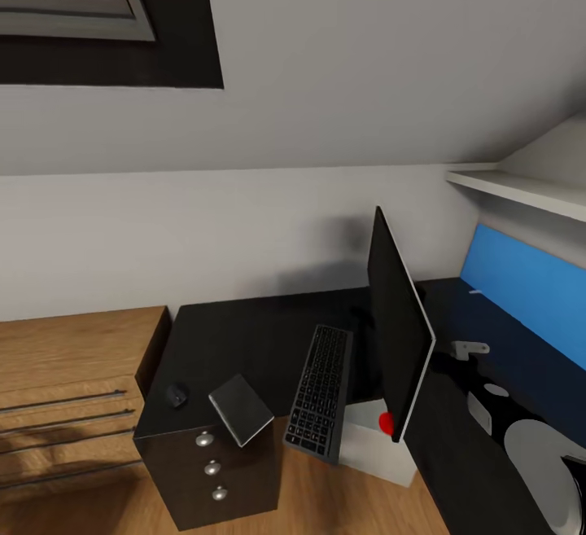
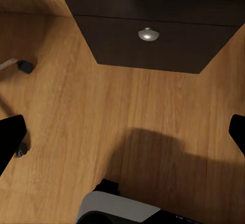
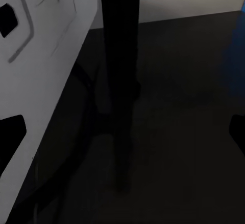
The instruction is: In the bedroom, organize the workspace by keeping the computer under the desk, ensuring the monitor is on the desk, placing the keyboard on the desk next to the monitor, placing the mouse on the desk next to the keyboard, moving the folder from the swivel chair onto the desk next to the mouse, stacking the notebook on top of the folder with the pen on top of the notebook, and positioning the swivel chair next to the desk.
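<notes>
The long L-shaped black-topped bench (image 1: 260, 331), glossy with round silver drawer knobs, carries the wide, thin black flat-screen monitor (image 1: 399, 331) at its centre, seen nearly edge-on; the light grey-white box-shaped computer tower (image 1: 370, 445) sits on the wood floor at 6 o'clock of the monitor. At 9 o'clock of the monitor lies the slim black keyboard (image 1: 320, 392), overhanging the front edge, then the thin grey-covered notebook (image 1: 241, 409), then the small dark oval mouse (image 1: 177, 396). Both wrist views show dark fingertips spread wide at the picture edges, with nothing between them.
</notes>
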